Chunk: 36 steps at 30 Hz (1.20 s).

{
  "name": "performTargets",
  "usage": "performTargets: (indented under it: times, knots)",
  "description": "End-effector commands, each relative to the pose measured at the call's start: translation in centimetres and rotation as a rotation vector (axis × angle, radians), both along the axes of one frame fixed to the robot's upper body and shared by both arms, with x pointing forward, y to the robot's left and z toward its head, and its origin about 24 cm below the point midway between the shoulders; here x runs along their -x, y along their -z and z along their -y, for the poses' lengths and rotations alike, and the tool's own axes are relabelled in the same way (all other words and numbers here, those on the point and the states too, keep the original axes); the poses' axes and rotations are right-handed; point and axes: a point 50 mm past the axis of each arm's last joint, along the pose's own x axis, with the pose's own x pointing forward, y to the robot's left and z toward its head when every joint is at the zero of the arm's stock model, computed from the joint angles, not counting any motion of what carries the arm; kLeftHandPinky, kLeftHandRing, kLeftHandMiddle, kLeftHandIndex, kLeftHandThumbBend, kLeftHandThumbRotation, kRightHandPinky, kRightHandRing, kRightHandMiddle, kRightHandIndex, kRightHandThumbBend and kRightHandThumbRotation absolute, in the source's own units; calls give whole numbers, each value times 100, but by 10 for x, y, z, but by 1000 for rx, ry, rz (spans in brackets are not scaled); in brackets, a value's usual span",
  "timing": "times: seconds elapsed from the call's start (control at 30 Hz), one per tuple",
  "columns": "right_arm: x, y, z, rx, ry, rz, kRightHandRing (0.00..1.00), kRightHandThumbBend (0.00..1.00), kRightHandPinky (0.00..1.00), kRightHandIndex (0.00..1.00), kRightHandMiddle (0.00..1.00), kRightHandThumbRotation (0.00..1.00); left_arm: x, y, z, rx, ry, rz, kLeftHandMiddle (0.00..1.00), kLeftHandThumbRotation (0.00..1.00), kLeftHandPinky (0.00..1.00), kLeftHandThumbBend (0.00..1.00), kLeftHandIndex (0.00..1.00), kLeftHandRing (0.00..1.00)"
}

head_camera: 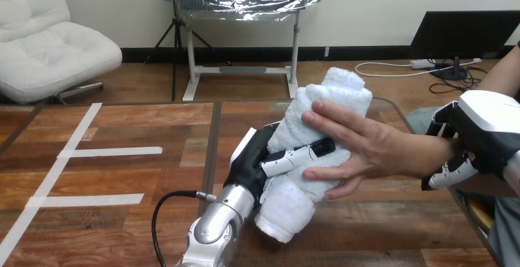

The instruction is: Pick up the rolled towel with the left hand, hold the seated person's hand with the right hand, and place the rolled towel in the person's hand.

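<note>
We see the left robot hand closed on the towel. Its palm lies against the roll's left side and its fingers curl across the front, about midway along the roll. The right robot hand sits at the right edge, clasped round the person's wrist, with dark fingers above the wrist and white-tipped ones below it.

The person's hand comes in from the right and lies flat on the towel. Its fingers spread over the roll's right side, and its thumb passes beneath the robot fingers. It covers part of the roll but not the dark robot fingertip on the front. The right robot hand is cut off by the edge, and its palm is hidden behind the white shell. We cannot tell whether the towel's lower end touches the worktop or hangs just above it.

The towel stands tilted, with its top leaning right and away and its lower end beside the left forearm. It sits between the left robot hand and the person's hand, touching both, and it is well apart from the right robot hand.
</note>
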Motion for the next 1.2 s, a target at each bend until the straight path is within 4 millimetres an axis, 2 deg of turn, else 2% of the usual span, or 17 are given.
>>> performTargets:
  times: [0.0, 0.53, 1.17]
  knots:
    - [-4, -13, -3, -26, -3, 70, 39, 81, 32, 49, 47, 0, -2, -33, 54, 67, 169, 103, 47, 35, 44, 100, 51, 44]
    - [-5, -11, -2, -29, 3, 59, 42, 80, 34, 49, 49, 0, -1, -29, 51, 57, 166, 91, 46, 36, 43, 100, 51, 43]
    - [-4, -9, -5, -51, -9, 76, 39, 82, 31, 50, 47, 0, -3, -27, 43, 29, 147, 95, 46, 36, 44, 100, 52, 44]
